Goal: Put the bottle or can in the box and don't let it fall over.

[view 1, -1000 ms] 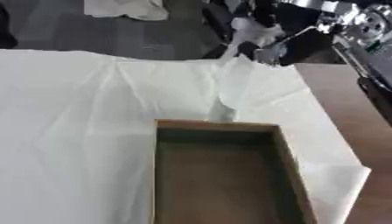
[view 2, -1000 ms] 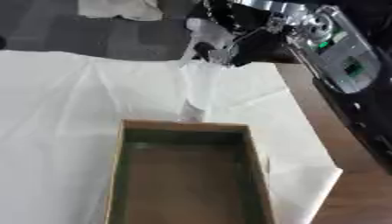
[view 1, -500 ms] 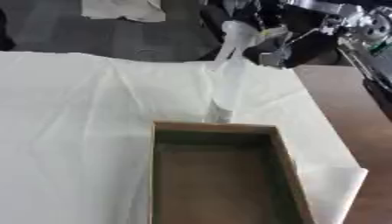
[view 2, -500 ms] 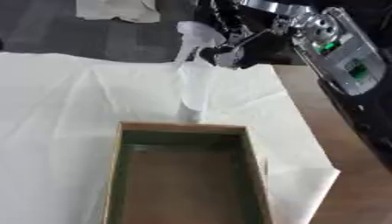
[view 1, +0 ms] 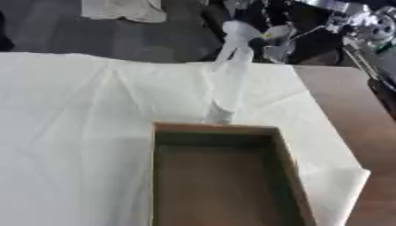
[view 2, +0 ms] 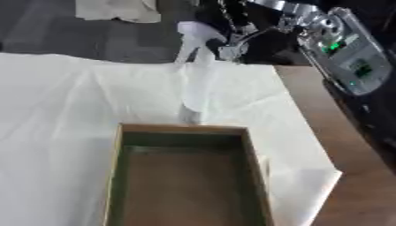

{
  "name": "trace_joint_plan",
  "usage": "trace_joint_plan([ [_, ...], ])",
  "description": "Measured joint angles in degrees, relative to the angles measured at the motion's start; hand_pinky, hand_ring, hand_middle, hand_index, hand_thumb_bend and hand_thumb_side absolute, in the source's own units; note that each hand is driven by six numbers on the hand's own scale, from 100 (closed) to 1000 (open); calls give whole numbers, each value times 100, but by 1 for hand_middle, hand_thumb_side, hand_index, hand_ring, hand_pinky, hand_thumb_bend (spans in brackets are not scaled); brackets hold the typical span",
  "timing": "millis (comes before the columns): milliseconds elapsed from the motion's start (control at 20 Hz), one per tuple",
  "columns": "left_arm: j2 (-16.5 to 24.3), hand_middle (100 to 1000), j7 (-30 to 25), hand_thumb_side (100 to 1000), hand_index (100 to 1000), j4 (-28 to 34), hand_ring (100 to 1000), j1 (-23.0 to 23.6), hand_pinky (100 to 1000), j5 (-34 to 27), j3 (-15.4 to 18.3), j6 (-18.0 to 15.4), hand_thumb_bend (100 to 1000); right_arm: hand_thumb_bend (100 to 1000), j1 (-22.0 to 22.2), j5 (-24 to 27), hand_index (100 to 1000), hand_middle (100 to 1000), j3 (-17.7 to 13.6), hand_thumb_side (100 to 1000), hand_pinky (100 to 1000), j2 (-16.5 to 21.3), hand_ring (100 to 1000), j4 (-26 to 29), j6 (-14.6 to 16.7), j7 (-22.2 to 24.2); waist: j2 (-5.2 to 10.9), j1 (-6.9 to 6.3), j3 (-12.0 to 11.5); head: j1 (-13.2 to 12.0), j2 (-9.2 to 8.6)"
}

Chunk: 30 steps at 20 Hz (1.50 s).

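A tall, pale, see-through bottle [view 1: 226, 88] with a white top [view 1: 237, 32] hangs slightly tilted over the white cloth. Its lower end [view 1: 220, 115] is just behind the far wall of the box. I cannot tell whether it touches the cloth. My right hand [view 2: 232, 42], black and silver, comes in from the upper right and is curled on the bottle's top. The brown open box [view 1: 158, 176] stands at the lower middle with nothing inside. My left hand is in neither view.
A creased white cloth [view 1: 70, 123] covers most of the table. Bare brown tabletop [view 1: 356, 114] shows along the right. My right forearm [view 2: 348, 62], with a green light, crosses the upper right. Dark floor and a pale rag [view 1: 123, 9] lie beyond the far edge.
My right hand has drifted a little to the right and the bottle's top a little to the left. The bottle's lower end stays close behind the box's far wall. The box has not moved.
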<state>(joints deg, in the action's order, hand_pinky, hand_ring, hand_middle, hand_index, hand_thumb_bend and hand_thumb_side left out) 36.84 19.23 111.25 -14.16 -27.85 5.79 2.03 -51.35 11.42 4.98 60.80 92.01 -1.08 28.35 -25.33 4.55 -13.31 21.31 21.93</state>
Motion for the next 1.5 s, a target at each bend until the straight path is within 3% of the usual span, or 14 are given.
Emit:
trace_joint_plan([
  [650,-2,817,-1,1000,810,0,847,-3,805,-1,0,-1,270,167,-2,98,733,600,38,100,657,0,640,7,-69,-85,0,7,-18,28,-2],
  [1500,-6,817,-1,1000,809,0,846,-25,806,-8,0,-1,270,149,4,159,684,522,41,100,609,0,545,79,-65,-138,-1,37,-51,51,-49],
])
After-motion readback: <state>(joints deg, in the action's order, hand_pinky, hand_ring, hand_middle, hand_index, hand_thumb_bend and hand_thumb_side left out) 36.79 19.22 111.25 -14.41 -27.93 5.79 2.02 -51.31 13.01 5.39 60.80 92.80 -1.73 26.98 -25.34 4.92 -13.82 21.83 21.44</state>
